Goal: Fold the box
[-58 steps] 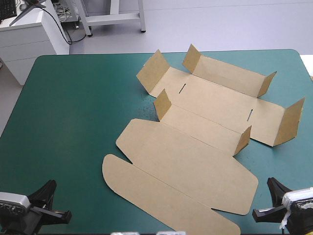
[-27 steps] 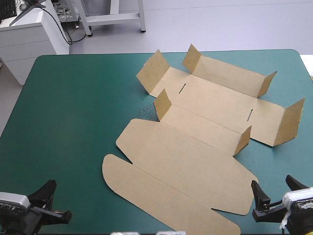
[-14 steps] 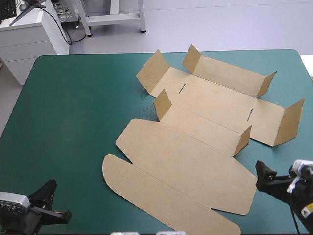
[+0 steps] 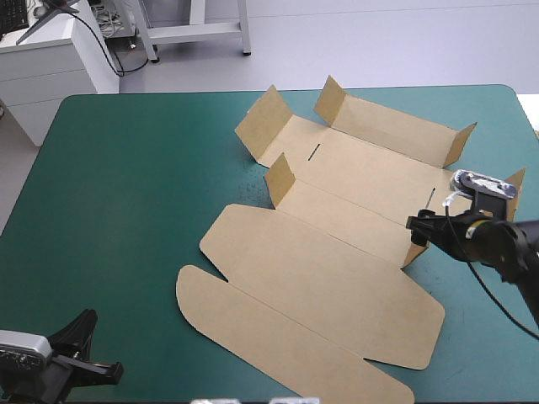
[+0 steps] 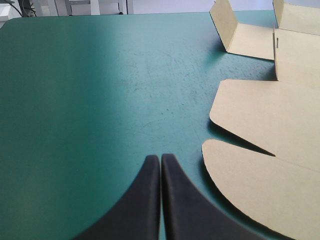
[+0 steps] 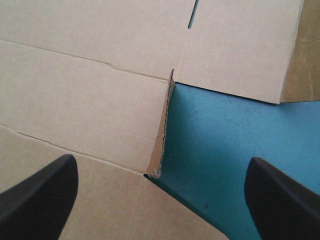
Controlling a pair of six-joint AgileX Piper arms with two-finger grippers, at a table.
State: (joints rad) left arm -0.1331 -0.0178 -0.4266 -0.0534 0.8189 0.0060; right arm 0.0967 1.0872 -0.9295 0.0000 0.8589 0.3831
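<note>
Fingers on the left (image 5: 160, 167) meet in one point over teal-green worktop (image 5: 75, 100); brown box (image 5: 270, 125) lies flat just beside and ahead. Right fingers (image 6: 42, 192) stand wide apart over the box, upright flap (image 6: 162, 130) between them.

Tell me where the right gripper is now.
In the high view the right gripper hovers open over the right side of the box, above a small upright flap.
</note>
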